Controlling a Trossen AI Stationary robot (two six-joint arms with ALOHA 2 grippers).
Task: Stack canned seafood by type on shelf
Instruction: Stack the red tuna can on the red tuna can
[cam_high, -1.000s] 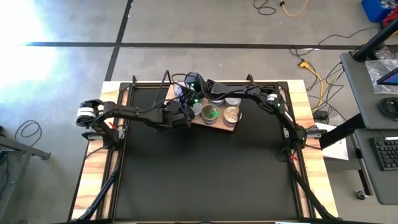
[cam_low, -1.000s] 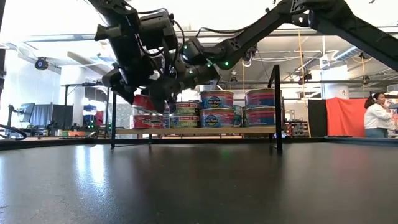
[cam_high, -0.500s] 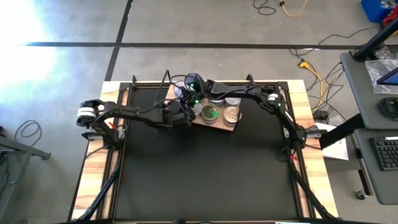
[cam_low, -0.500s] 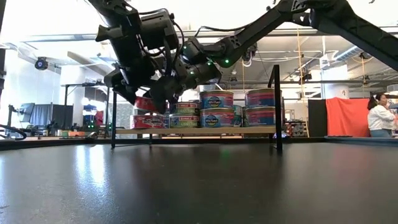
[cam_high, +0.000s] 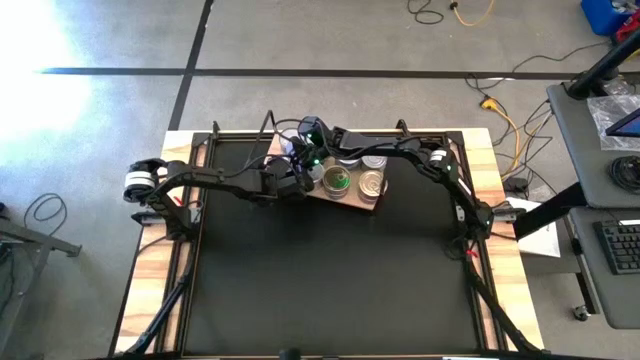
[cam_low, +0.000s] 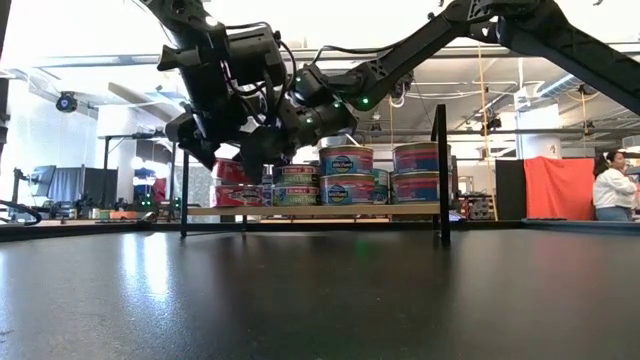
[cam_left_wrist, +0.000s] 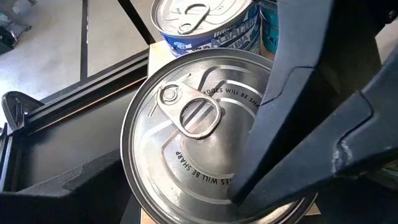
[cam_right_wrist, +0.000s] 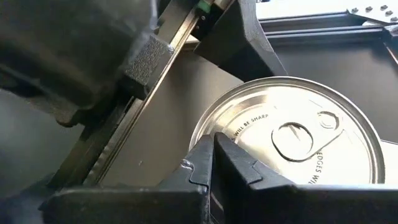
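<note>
The canned seafood (cam_low: 347, 176) consists of short round tins with shiny silver pull-tab lids and printed side labels in blue, red and green. They stand on the shelf (cam_low: 320, 211), a light-wood board with thin black frame ends, at the far middle of the black mat (cam_high: 330, 270). In the low view the tins sit in stacks of 2 along the board; from above, about 4 silver tops (cam_high: 372, 182) show on the shelf's right half.

The left gripper (cam_high: 290, 182) hangs at the shelf's left end, its jaws spread wide on either side of a silver-topped tin (cam_left_wrist: 199, 130); a red-sided can shows between them in the low view. Whether the jaws press its sides cannot be told. The right gripper (cam_high: 312, 160), jaws pressed together, rests its tips on the lid of a tin (cam_right_wrist: 298, 140), just beside the left gripper.

The mat lies on a wooden bench (cam_high: 150, 280) over a grey concrete floor. Beyond the shelf, a person (cam_low: 612, 185) sits near a red screen (cam_low: 556, 187).
</note>
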